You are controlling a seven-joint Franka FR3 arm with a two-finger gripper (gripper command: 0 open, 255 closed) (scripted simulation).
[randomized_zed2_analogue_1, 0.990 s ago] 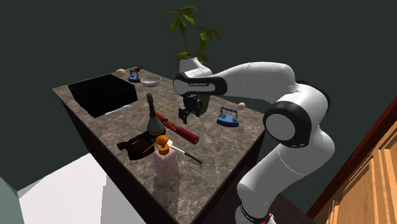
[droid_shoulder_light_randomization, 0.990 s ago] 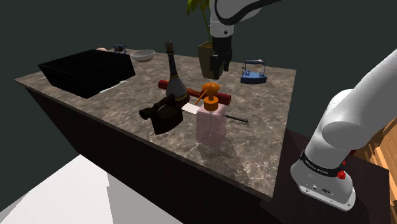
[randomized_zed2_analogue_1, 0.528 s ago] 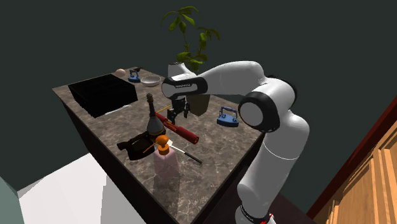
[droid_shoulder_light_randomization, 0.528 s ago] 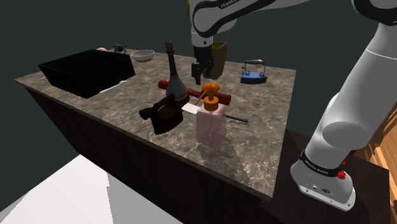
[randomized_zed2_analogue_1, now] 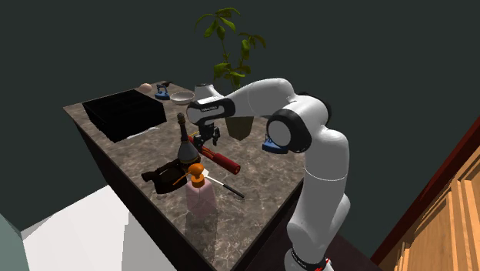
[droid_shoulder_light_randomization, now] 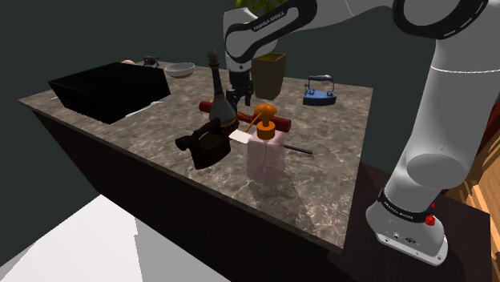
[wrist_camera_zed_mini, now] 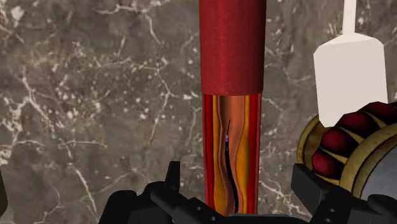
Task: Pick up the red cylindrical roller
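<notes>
The red roller (wrist_camera_zed_mini: pixel 231 44) lies flat on the marble counter (wrist_camera_zed_mini: pixel 95 114); one stretch of it is plain dark red, the other striped red and orange. My gripper (wrist_camera_zed_mini: pixel 238 191) hangs just above the striped stretch, open, with one finger on each side and neither touching it. In the shoulder view the gripper (droid_shoulder_light_randomization: pixel 239 98) is low over the roller (droid_shoulder_light_randomization: pixel 276 122), close behind the dark bottle (droid_shoulder_light_randomization: pixel 218 100). The second exterior view has the gripper (randomized_zed2_analogue_1: pixel 206 140) over the roller (randomized_zed2_analogue_1: pixel 223 160) near its bottle end.
The bottle's round body (wrist_camera_zed_mini: pixel 356 146) and a white paddle-shaped tool (wrist_camera_zed_mini: pixel 347 70) lie close beside one finger. A pink pump dispenser (droid_shoulder_light_randomization: pixel 265 152) and a dark brown object (droid_shoulder_light_randomization: pixel 204 147) stand in front. Farther off are a black bin (droid_shoulder_light_randomization: pixel 108 86), a blue iron (droid_shoulder_light_randomization: pixel 319 92) and a plant pot (droid_shoulder_light_randomization: pixel 268 72).
The arm has swung toward the shoulder view's left and come down, bringing the gripper from beside the plant pot to just over the roller. Nothing on the counter has moved.
</notes>
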